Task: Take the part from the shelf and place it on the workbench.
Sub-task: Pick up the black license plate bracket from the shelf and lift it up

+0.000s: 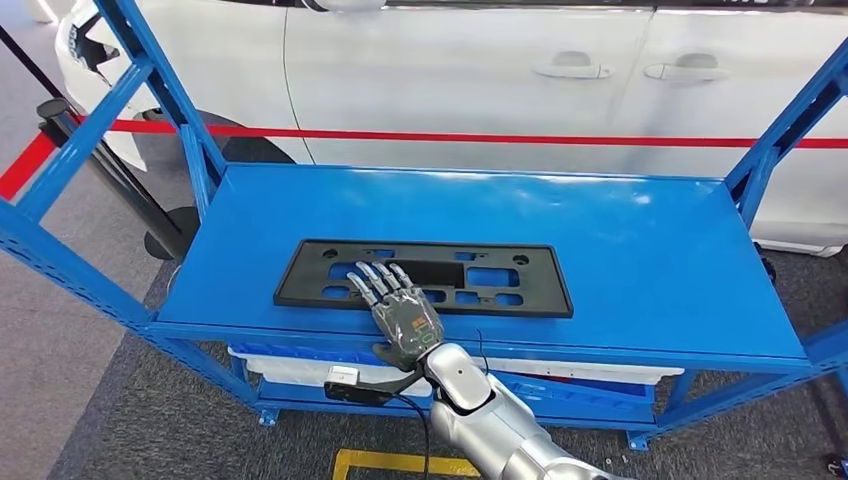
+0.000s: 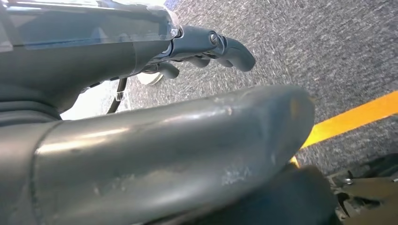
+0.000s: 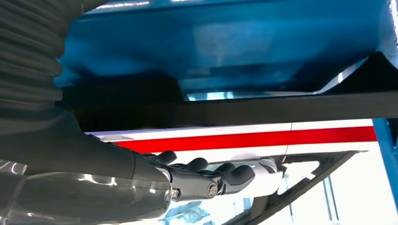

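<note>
**Head view: right hand flat on the part on the shelf**

Head view shows us the part (image 1: 425, 276), a flat black rectangular plate with cut-outs, lying on the blue shelf (image 1: 620, 250). Its long axis runs from 9 to 3 o'clock, tilted slightly so the 3 o'clock end sits a little nearer to us. It lies toward the near edge of the shelf, left of centre.

Our right hand (image 1: 398, 308) comes in from 6 o'clock and rests palm-down on the near edge of the part, fingers (image 1: 372, 282) extended and close together, pointing toward 11 o'clock. We see nothing pinched between them. A small label on the back of the hand is too small to read.

In the left wrist view our left hand (image 2: 206, 44) hangs over grey carpet (image 2: 328, 51) beside a yellow line (image 2: 356, 117), fingers open and holding nothing.

Beyond the shelf we see a white car (image 1: 560, 80) behind a red barrier tape. We can read no writing.
</note>
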